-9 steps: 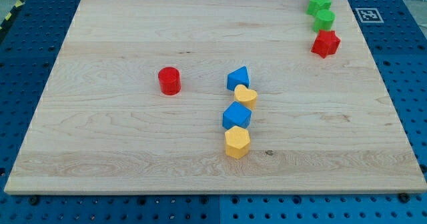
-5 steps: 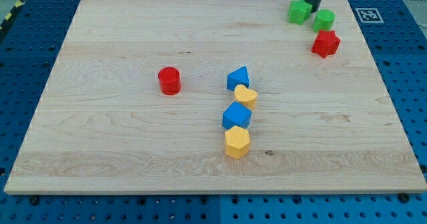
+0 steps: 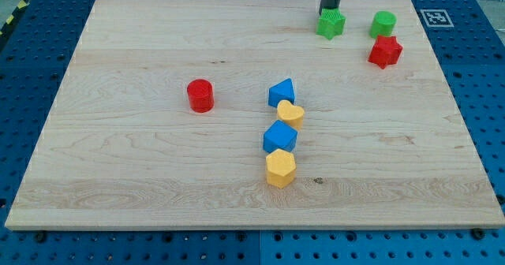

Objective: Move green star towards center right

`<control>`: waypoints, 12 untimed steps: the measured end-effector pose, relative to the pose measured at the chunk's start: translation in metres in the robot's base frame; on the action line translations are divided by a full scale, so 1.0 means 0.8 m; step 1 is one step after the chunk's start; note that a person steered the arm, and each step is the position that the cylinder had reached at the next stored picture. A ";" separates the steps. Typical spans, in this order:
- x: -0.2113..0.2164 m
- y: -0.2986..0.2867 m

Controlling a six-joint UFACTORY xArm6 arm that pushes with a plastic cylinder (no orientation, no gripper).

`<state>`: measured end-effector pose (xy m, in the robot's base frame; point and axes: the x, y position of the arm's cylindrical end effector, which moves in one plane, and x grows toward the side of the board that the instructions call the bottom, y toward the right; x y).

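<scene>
Green star (image 3: 331,24) touching my tip (image 3: 330,10), just below it in view; bare rod, grips nothing; centre-right lies lower right.

Wooden board (image 3: 142,52) on blue pegboard (image 3: 24,68) carries green star (image 3: 331,24), green cylinder (image 3: 383,24), red star (image 3: 385,51), red cylinder (image 3: 200,95), plus centre column: blue block (image 3: 281,91), yellow heart (image 3: 290,113), blue block (image 3: 279,137), yellow hexagon (image 3: 279,169).

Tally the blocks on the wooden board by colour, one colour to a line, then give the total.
Green: 2, the green star and the green cylinder
Red: 2, the red cylinder and the red star
Blue: 2, the upper blue block and the lower blue block
Yellow: 2, the yellow heart and the yellow hexagon
Total: 8
</scene>
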<state>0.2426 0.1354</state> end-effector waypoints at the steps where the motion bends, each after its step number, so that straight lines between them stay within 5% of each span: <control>1: 0.007 0.000; 6: 0.199 0.029; 8: 0.201 0.076; 12: 0.201 -0.002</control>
<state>0.4034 0.1341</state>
